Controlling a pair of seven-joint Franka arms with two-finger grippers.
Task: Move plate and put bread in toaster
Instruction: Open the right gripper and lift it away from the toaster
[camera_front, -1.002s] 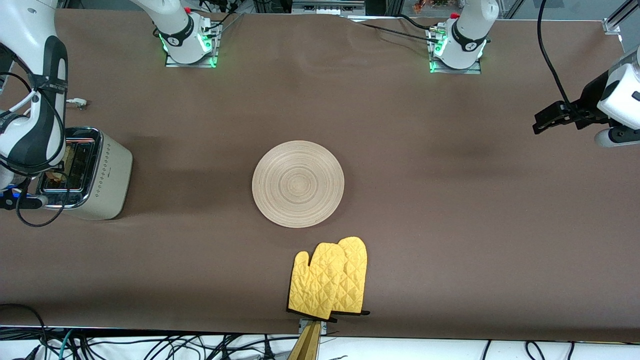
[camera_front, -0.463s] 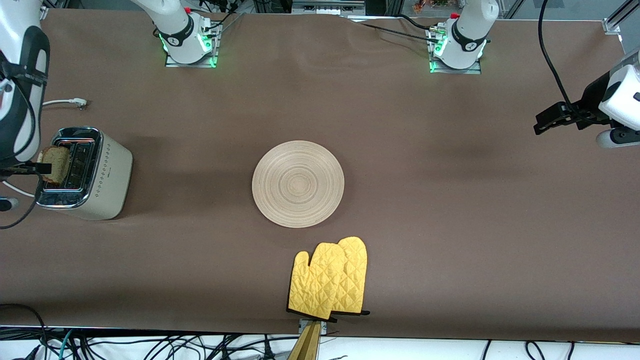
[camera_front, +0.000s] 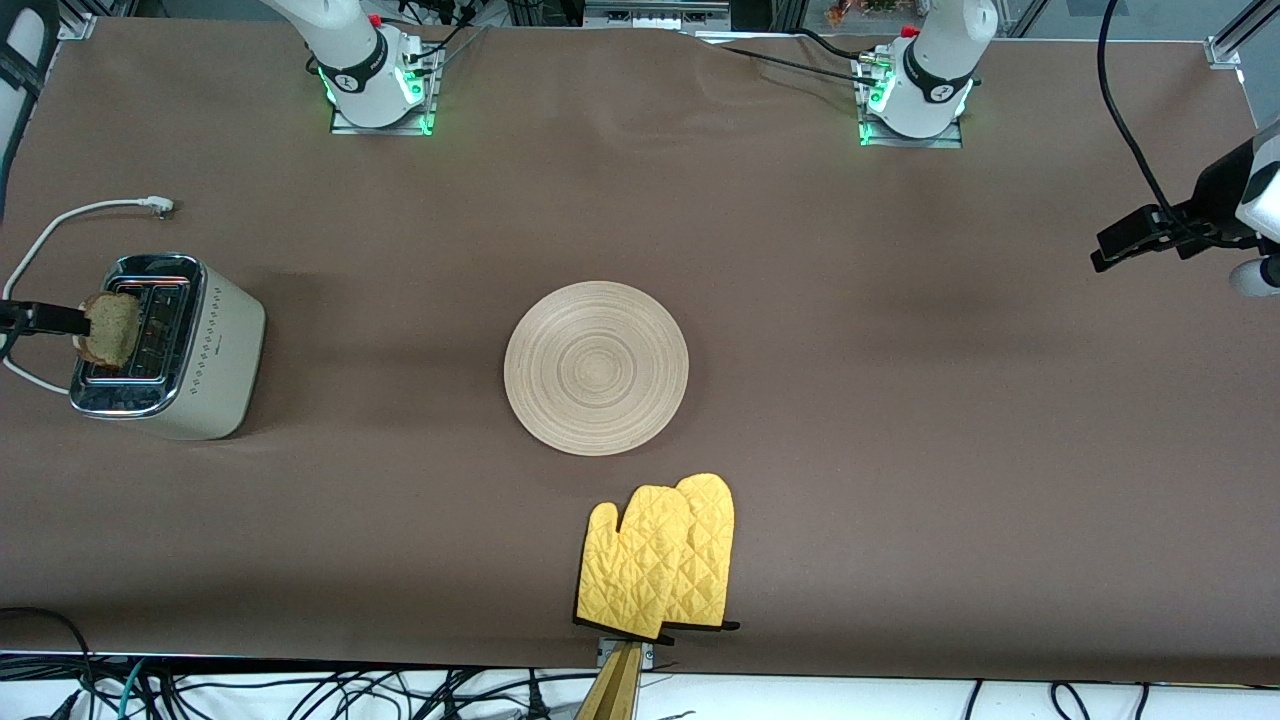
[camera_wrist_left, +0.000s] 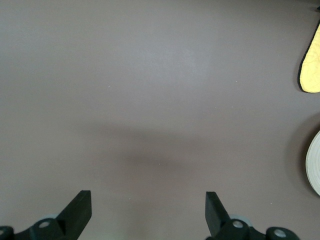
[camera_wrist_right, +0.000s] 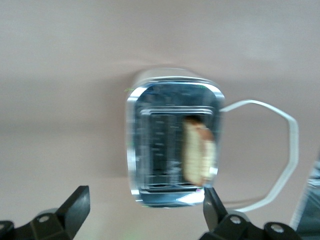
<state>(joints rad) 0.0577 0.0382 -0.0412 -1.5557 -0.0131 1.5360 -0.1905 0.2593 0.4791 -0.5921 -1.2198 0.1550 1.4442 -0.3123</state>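
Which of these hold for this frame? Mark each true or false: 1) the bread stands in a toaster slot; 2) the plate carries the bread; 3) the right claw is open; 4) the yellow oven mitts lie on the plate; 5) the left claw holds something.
1) True: the bread stands upright in a slot of the toaster, its top sticking out.
2) False: the plate lies bare at mid-table, apart from the toaster.
3) True: the right claw is open above the toaster, holding nothing.
4) False: the yellow oven mitts lie on the table, nearer to the front camera than the plate and not touching it.
5) False: the left claw is open and empty over bare tabletop at the left arm's end of the table.
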